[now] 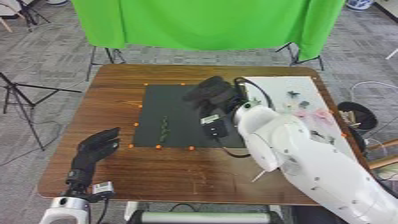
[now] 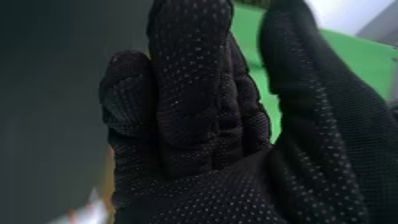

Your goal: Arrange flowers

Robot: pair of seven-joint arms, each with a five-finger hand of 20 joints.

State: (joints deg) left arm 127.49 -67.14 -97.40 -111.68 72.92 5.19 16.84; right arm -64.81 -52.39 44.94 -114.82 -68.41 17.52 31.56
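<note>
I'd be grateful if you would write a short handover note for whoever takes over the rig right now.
Right hand: over the upper right of the dark mat, fingers partly curled; I can't make out anything held.
Left hand: open, waiting left of the mat.
Things: green stem on the mat's left part; pink flowers and small blue-green pieces on the white sheet at right.
Done: the stem is on the mat.
Left: probably the flowers and pieces on the sheet.
</note>
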